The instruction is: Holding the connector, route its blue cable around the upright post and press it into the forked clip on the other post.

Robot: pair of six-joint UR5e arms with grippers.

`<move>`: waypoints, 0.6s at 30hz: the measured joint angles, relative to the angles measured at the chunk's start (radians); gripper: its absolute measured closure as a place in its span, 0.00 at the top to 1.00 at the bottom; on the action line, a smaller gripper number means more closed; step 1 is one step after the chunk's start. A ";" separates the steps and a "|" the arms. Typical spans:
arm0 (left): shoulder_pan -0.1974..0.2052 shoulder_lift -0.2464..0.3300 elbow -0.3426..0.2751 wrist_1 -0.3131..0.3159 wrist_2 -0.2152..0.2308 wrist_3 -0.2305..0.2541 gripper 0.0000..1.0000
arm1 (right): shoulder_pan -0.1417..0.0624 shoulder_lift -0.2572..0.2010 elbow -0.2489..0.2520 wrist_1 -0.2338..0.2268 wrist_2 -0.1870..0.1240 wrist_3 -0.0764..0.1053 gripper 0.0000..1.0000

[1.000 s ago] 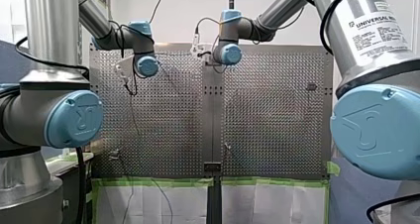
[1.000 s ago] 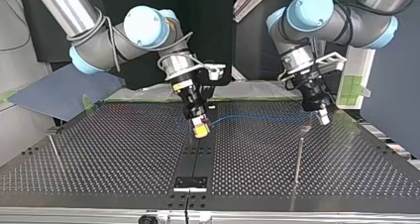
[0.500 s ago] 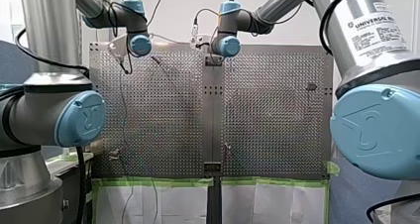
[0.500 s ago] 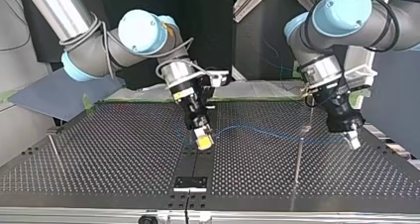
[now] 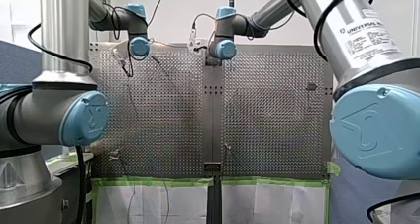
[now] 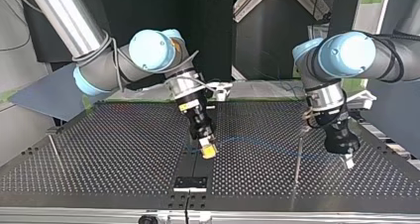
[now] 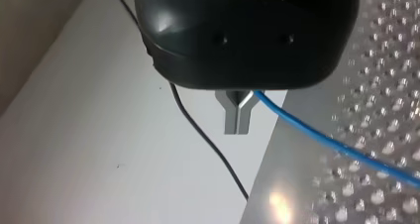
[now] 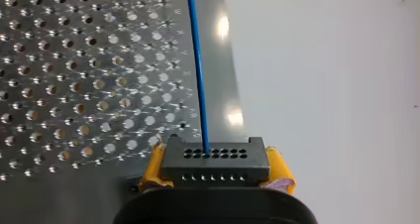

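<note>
Now our left end effector [image 6: 348,160], pinching the blue cable [image 7: 317,135], has reached the upright post [image 6: 297,157] for wrapping, right end effector [image 6: 208,150] clenching the connector [image 8: 215,165].

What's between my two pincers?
In the top view, the blue cable runs between them, from my right pincer to my left pincer, with a thin upright post near the left one.

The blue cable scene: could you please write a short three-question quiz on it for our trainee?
1. True or false: my right gripper holds the connector between yellow pads.
2. In the left wrist view, the blue cable leaves: A) my left gripper; B) a spool; C) a person's hand.
3. In the top view, which gripper is nearer the upright post?
Key: 1 true; 2 A; 3 my left gripper.
</note>
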 joint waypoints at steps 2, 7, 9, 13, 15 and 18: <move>0.015 -0.008 0.010 -0.009 0.015 -0.003 0.00 | 0.000 0.009 -0.006 0.000 0.000 0.000 0.00; 0.053 -0.042 0.018 -0.015 0.056 -0.011 0.00 | 0.000 0.030 -0.020 0.002 0.000 0.000 0.00; 0.060 -0.060 0.019 -0.014 0.076 -0.015 0.00 | 0.000 0.033 -0.022 0.001 0.000 0.000 0.00; 0.063 -0.095 0.019 -0.012 0.111 -0.022 0.00 | -0.003 0.040 -0.022 0.000 0.006 0.000 0.00; 0.062 -0.112 0.019 -0.011 0.128 -0.024 0.00 | -0.006 0.044 -0.022 -0.002 0.011 0.000 0.00; 0.061 -0.136 0.019 -0.005 0.153 -0.033 0.00 | -0.011 0.048 -0.023 -0.006 0.013 0.000 0.00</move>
